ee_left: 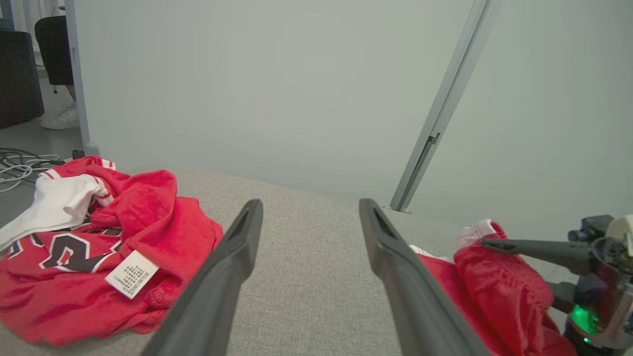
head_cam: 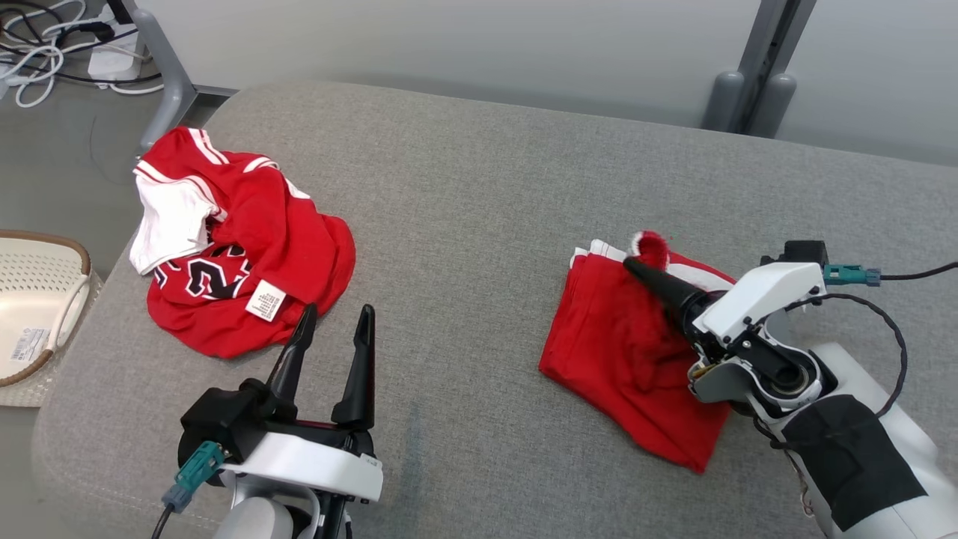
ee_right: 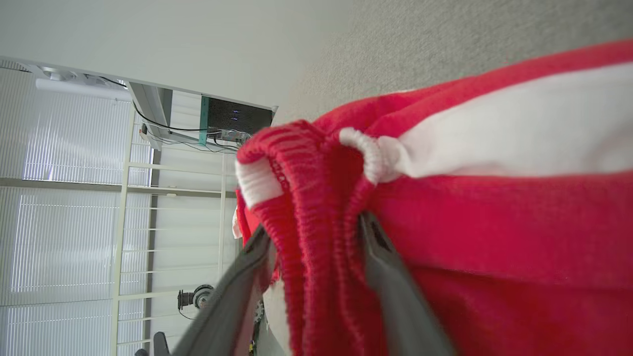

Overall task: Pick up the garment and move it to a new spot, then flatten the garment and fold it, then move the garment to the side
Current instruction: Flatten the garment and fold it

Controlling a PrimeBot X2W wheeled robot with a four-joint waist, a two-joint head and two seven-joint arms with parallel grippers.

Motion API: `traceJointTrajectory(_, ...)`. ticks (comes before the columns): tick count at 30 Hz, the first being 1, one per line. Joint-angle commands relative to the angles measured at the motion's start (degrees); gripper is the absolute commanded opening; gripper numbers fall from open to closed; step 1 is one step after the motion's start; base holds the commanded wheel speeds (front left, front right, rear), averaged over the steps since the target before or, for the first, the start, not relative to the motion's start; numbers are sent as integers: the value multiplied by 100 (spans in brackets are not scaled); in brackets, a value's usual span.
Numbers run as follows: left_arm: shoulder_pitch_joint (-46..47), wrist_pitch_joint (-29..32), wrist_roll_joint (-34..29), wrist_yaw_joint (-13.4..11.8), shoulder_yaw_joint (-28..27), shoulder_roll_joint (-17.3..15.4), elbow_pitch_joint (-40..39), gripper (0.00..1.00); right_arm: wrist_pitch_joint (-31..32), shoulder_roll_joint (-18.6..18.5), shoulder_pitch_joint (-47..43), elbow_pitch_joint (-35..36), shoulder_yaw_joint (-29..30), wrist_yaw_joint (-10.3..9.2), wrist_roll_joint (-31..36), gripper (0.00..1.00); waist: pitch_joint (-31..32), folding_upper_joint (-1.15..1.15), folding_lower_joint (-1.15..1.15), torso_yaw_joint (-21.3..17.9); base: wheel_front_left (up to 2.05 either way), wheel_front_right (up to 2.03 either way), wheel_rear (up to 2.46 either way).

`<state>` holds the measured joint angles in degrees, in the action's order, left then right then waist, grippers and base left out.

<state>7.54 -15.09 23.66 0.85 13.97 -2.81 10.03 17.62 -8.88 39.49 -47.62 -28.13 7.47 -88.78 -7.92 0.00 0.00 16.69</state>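
Plainly soft and light, the folded garment (head_cam: 621, 359) lies on the right side of the grey cushion (head_cam: 479, 187), limp enough to sag open if lifted by one layer. The right gripper (ee_right: 314, 232) has its fingers parted, with the ribbed band (ee_right: 306, 163) loose between them. The left gripper (head_cam: 337, 311) stands wide and empty near the crumpled jersey (head_cam: 247, 247). The best hold, I judge, pinches all layers at a folded edge.
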Motion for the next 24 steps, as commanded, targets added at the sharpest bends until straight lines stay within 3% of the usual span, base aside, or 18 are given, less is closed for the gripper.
traceJointTrajectory(1,30,-10,-15,-36,-33,-18,-6,100,-44,30,8,133,22,5,-15,100,10,0,0,-57,0,0,0)
traceJointTrajectory(7,26,-10,-103,8,-120,-18,52,100,-175,-49,-247,906,227,4,-180,100,115,0,0,-317,0,0,0)
traceJointTrajectory(16,-37,-11,-181,71,-216,-19,72,100,-726,-577,-875,2035,518,5,21,100,256,0,0,-667,0,0,0)
traceJointTrajectory(24,-109,-10,-270,103,-388,-18,3,100,-1640,-1112,-1468,2791,421,5,872,100,343,0,0,-927,0,0,0)
